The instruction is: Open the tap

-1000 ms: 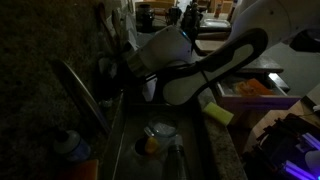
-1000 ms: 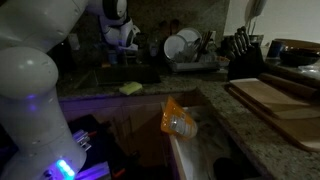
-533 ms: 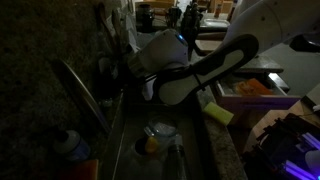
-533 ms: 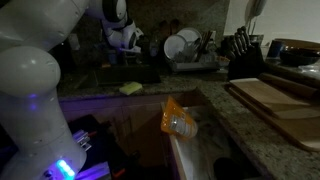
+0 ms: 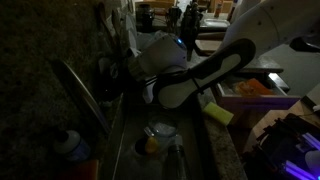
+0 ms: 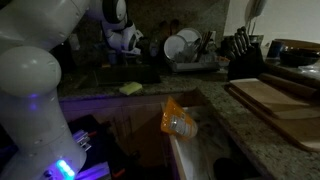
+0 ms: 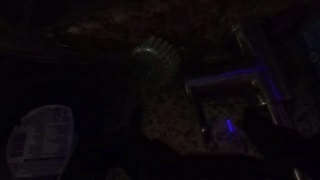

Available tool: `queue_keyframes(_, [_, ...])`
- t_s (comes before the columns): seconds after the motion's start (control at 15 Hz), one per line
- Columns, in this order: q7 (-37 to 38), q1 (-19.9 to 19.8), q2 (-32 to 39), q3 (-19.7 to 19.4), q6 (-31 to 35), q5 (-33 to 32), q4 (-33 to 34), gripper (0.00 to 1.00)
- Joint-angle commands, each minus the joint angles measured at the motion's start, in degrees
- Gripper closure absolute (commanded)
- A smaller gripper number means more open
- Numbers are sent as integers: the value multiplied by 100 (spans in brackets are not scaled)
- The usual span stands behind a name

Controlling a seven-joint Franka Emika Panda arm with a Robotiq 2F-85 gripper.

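My gripper (image 5: 126, 80) is pushed in close to the granite backsplash (image 5: 40, 50) behind the sink (image 5: 122, 135), with my white and black arm (image 5: 215, 68) reaching across the counter to it; the tap (image 5: 104, 72) is the small dark upright shape at the wall, on the sink's rear edge and just beside my fingertips; the room is so dim that I cannot tell whether I touch it, nor how wide my jaws stand, nor whether they hold anything; in an exterior view my gripper (image 6: 126, 40) hangs above the far side of the sink (image 6: 110, 72), and there the tap is lost in shadow; a yellow sponge (image 6: 130, 88) lies on the counter at the sink's near edge, and a dish rack (image 6: 185, 45) with pale plates stands well apart beside a knife block (image 6: 240, 52); down in the basin sit a bowl (image 5: 160, 130) and something orange (image 5: 148, 146) touching it; a bottle (image 5: 68, 145) stands by the backsplash, nearer the camera than the tap; the wrist view is almost black, showing only a round ridged metal disc (image 7: 155, 55), a pale metal bar (image 7: 235, 78) beside it and a printed label (image 7: 40, 140) low in the corner; I cannot say what these belong to.
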Motion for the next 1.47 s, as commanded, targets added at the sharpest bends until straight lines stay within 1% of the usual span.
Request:
queue_keyframes(0.0, [-47,152,129,-238,63,80,45,0])
queue_keyframes(0.07, [-141,101,179,-168,140,30,44,0])
queue_keyframes(0.33, [-205,142,316,-201,739,-62,94,0])
queue_keyframes(0.4, [-240,93,348,-124,856,-105,99,0])
queue_keyframes(0.47, [-246,93,361,-125,979,-146,105,0])
queue_keyframes(0.67, [-213,227,331,-389,1203,-235,103,0])
queue_keyframes(0.73, [-205,314,308,-551,1239,-234,105,0])
queue_keyframes(0.93, [-145,926,164,-1570,1440,37,117,0])
queue_keyframes(1.13, [-170,1473,174,-2317,1672,216,159,0])
queue_keyframes(1.33, [-165,1883,195,-2822,1847,452,125,0])
queue_keyframes(1.4, [-165,1973,206,-2936,1874,506,117,0])
